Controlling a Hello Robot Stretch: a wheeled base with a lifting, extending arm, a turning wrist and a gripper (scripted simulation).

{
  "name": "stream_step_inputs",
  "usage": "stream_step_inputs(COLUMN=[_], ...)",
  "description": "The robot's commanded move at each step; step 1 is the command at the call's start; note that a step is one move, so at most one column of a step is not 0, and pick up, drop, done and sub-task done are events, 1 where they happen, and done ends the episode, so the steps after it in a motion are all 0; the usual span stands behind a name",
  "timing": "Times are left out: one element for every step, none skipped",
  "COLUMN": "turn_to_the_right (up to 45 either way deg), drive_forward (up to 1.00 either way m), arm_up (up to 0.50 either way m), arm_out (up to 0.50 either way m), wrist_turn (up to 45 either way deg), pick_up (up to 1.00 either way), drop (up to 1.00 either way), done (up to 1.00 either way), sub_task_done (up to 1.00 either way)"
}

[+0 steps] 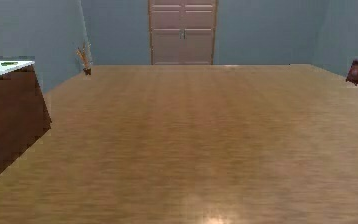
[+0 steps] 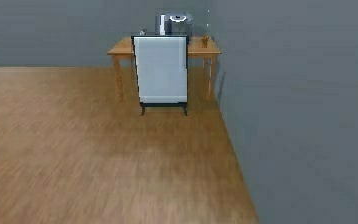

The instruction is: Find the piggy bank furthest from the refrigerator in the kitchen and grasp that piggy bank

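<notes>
Home rm, double door (image 1: pixel 183 32), table (image 2: pixel 120 47), chair (image 2: pixel 161 68)

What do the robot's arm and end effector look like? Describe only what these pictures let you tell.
Their colours, shapes and markings cannot be told from these pictures. The arm side view has a wooden floor, a grey wall and a pale chair at a wooden table.
</notes>
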Motion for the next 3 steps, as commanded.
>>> stream_step_inputs(turn_to_the_right=[-45.0, -42.0, 0.0], drive_forward=[0.00, 0.00, 1.00], arm_up=[0.00, 0.00, 0.00], arm_out=[0.00, 0.00, 0.00], wrist_turn=[0.0, 0.0, 0.0], pick_up=[0.00, 0.00, 0.00], drop=[0.00, 0.00, 0.00], done=[0.00, 0.00, 0.00], sub_task_done=[0.00, 0.00, 0.00])
